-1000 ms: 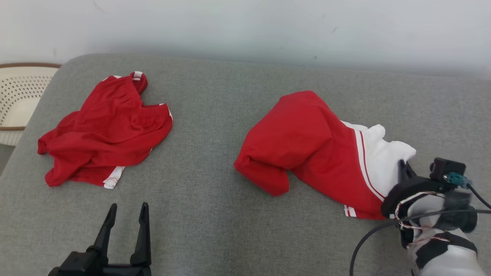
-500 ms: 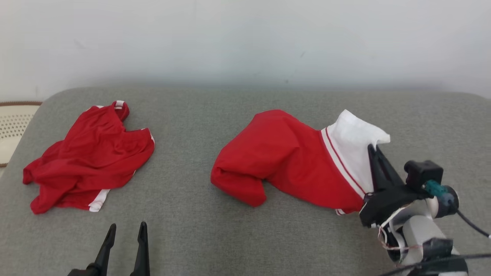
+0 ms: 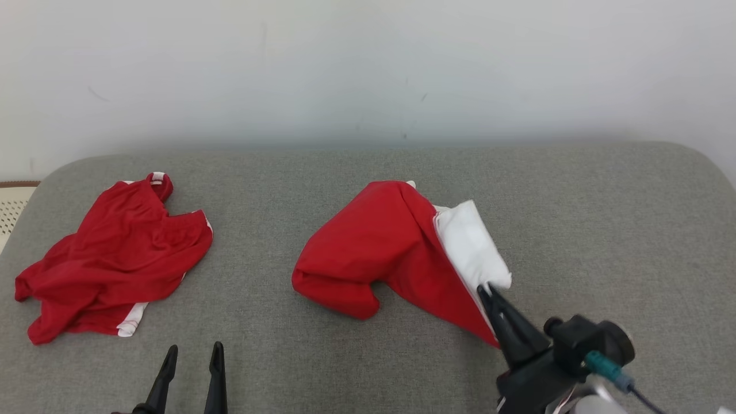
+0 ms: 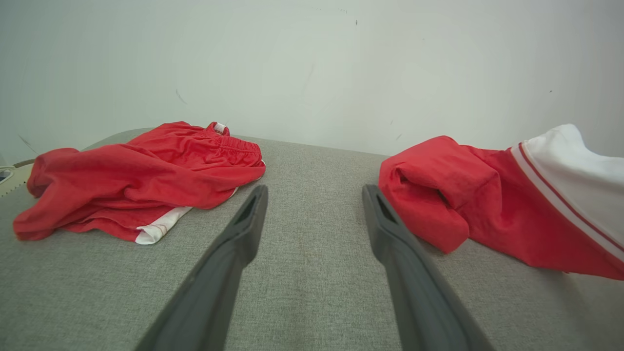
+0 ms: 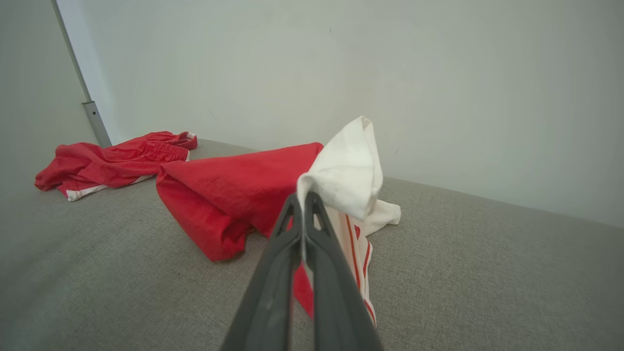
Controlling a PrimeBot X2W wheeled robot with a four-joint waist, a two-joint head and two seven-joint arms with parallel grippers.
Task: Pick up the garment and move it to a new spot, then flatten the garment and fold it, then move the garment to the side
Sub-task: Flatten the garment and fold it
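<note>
The garment (image 3: 379,247) is red with a white striped end and lies bunched in the middle of the grey cushion (image 3: 368,356). My right gripper (image 3: 486,290) is shut on its white end and holds that end lifted, while the red part rests on the cushion. In the right wrist view the white cloth (image 5: 348,168) drapes over the closed tips of that gripper (image 5: 303,196), with the red part (image 5: 229,190) trailing left. My left gripper (image 3: 194,351) stands open and empty near the front edge. In the left wrist view this gripper (image 4: 314,190) points between both red cloths, the garment (image 4: 458,195) to its right.
A second red garment (image 3: 115,259) with white trim lies crumpled at the left of the cushion, also in the left wrist view (image 4: 136,175) and the right wrist view (image 5: 112,161). A pale perforated basket (image 3: 11,201) stands past the left edge. A white wall rises behind.
My right gripper has lifted the garment's white end and carried it left and nearer. The garment has bunched up. The head camera has tilted and turned, shifting the whole picture.
</note>
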